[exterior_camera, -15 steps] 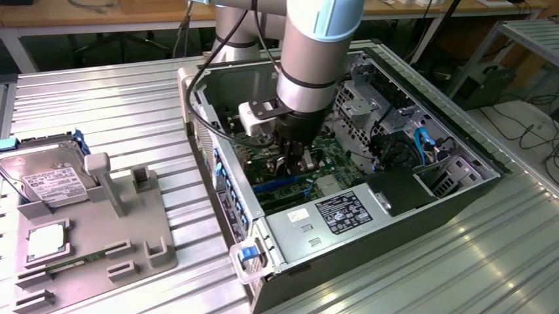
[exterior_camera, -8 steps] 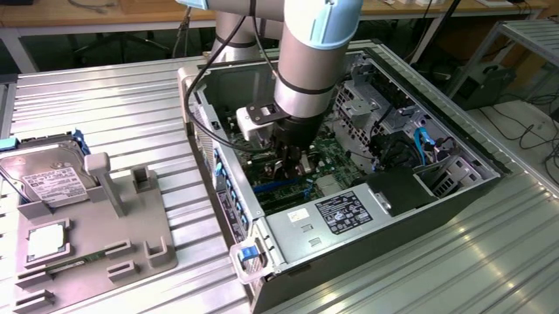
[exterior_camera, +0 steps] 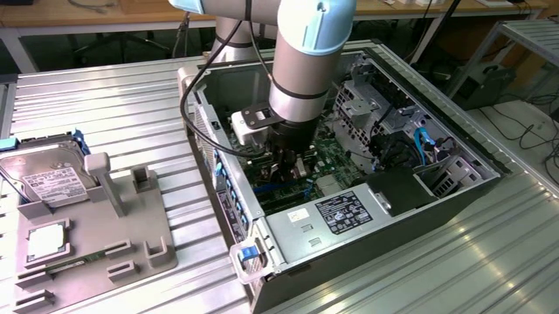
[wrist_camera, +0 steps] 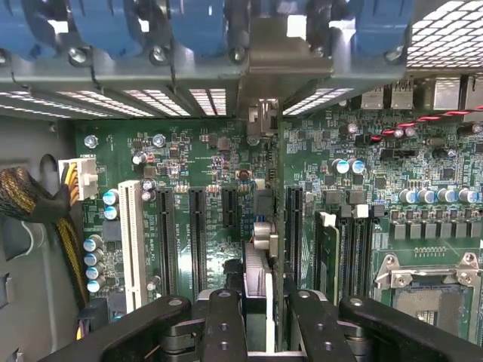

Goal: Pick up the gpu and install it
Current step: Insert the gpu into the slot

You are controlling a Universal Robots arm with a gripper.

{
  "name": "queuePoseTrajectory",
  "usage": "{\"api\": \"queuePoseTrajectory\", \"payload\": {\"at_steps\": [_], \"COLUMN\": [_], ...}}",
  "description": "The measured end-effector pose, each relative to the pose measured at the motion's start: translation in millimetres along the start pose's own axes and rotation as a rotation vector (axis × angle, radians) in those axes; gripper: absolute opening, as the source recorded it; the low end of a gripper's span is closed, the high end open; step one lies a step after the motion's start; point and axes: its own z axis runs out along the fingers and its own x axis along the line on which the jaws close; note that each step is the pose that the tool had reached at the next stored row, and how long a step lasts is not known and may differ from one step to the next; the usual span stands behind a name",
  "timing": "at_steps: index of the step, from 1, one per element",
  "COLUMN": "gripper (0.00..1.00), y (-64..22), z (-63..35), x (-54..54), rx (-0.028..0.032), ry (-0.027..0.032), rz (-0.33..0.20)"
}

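Note:
My gripper (exterior_camera: 288, 171) reaches down into the open computer case (exterior_camera: 436, 118), over the green motherboard (exterior_camera: 328, 160). It is shut on the gpu (wrist_camera: 260, 264), which the wrist view shows edge-on between the two black fingers (wrist_camera: 226, 324). The card's pale metal bracket (wrist_camera: 278, 64) lies against the case's rear slot openings, between blue slot latches. The card stands upright over the motherboard, in line with a black expansion slot (wrist_camera: 293, 219). Whether its edge is down in the slot I cannot tell. In the exterior view the gpu (exterior_camera: 292, 176) is a dark shape just under the gripper.
Other black slots (wrist_camera: 198, 226) and a white slot (wrist_camera: 130, 234) lie beside the card, and a processor socket (wrist_camera: 430, 294) is close by. At the case's front sits a power supply (exterior_camera: 345, 212). A grey fixture (exterior_camera: 96, 242) at the exterior view's left holds a silver hard drive (exterior_camera: 48, 180).

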Motion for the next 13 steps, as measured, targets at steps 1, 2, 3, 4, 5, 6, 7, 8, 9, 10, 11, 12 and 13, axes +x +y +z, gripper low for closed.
{"api": "queuePoseTrajectory", "payload": {"at_steps": [1, 2, 3, 4, 5, 6, 7, 8, 9, 10, 11, 12, 13], "gripper": [0.28, 0.28, 0.28, 0.28, 0.28, 0.28, 0.28, 0.28, 0.28, 0.28, 0.28, 0.28, 0.28], "y": [0.0, 0.0, 0.0, 0.0, 0.1, 0.2, 0.2, 0.2, 0.2, 0.4, 0.4, 0.4, 0.6], "z": [0.1, 0.1, 0.1, 0.3, 2.1, 2.9, 3.3, 3.5, 4.6, 7.8, 7.8, 7.8, 11.3], "x": [0.0, 0.0, 0.0, 0.0, 0.0, 0.1, 0.1, 0.1, 0.1, 0.2, 0.2, 0.2, 0.2], "rx": [0.0, 0.0001, 0.0001, 0.0001, 0.0003, 0.0001, 0.0, 0.0, 0.0002, 0.0, 0.0, 0.0, -0.0002], "ry": [-0.0001, -0.0003, -0.0003, -0.0002, -0.0007, -0.0008, -0.0007, -0.0008, -0.0013, -0.0007, -0.0008, -0.0007, -0.0002], "rz": [0.0, 0.0, 0.0, 0.0, 0.0, 0.0, 0.0, 0.0, 0.0, 0.0, 0.0, 0.0, 0.0]}}
